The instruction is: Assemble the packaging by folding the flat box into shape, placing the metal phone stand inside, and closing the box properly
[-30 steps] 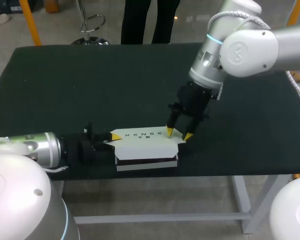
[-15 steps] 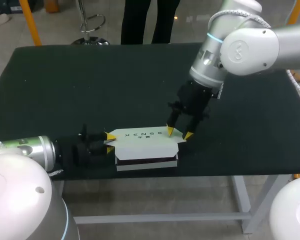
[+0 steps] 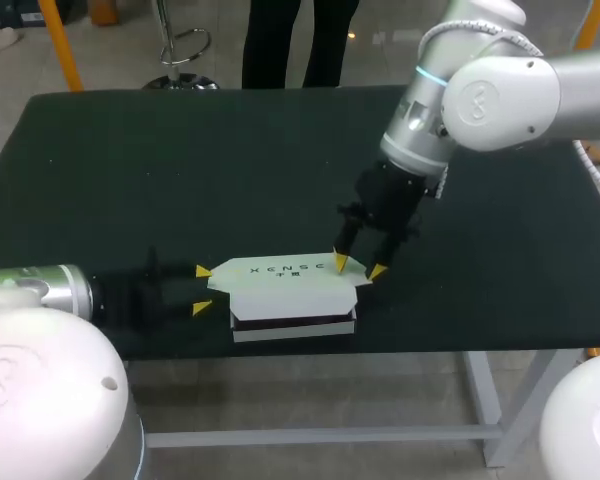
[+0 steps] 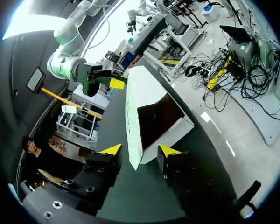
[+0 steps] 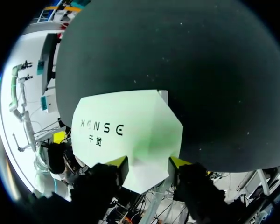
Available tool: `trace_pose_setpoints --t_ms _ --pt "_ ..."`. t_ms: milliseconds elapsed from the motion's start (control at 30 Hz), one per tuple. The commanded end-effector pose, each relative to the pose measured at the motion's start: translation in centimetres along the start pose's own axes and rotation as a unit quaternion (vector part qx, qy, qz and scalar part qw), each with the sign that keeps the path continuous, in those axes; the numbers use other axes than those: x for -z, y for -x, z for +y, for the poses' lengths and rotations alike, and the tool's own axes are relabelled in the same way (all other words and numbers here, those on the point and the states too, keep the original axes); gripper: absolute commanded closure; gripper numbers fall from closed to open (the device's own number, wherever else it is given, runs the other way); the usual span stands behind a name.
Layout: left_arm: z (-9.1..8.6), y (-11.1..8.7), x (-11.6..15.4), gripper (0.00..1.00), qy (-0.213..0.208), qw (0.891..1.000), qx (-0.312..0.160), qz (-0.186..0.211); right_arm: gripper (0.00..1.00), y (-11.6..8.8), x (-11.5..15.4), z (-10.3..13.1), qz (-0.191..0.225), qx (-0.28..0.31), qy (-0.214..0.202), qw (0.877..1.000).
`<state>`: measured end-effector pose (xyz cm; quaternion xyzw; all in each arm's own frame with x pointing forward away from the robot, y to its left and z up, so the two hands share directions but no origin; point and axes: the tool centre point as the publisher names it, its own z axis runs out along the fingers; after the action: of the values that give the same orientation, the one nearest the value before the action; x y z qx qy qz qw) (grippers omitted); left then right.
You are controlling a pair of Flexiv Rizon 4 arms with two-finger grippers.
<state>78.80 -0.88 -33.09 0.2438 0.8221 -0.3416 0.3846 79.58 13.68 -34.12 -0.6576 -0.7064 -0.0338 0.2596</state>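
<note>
Box (image 3: pixel 290 285) at the near edge of the table (image 3: pixel 180 180), white lid up, both grippers at its ends.
Near side of the box shows a dark band over a white base. Left gripper (image 3: pixel 201 290) lies low just beside the left end, jaws apart, pointed lid flap (image 4: pixel 133 156) between the yellow tips; contact not discernible. Right gripper (image 3: pixel 358 267) stands over the far right corner, jaws apart, tips either side of the right lid flap (image 5: pixel 151 154).
</note>
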Motion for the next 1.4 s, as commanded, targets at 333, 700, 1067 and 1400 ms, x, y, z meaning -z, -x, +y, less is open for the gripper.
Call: trace_pose_setpoints --t_ms 333,700,1067,1400 --pt "0.5 1.9 2.8 0.00 0.193 0.946 0.056 0.255 0.41 0.4 -0.4 0.2 0.009 0.004 -0.004 1.000" --pt "0.5 1.9 2.8 0.00 0.193 0.946 0.056 0.255 0.42 0.7 -0.8 0.2 0.014 0.004 -0.006 1.000" --pt "0.0 3.8 0.8 0.00 0.172 0.897 0.224 0.340 0.44 0.9 -0.9 0.3 0.016 0.001 -0.007 1.000" --pt "-0.2 4.4 0.8 0.00 0.207 0.873 0.269 0.351 0.42 1.0 -0.9 0.4 0.018 0.000 -0.007 1.000"
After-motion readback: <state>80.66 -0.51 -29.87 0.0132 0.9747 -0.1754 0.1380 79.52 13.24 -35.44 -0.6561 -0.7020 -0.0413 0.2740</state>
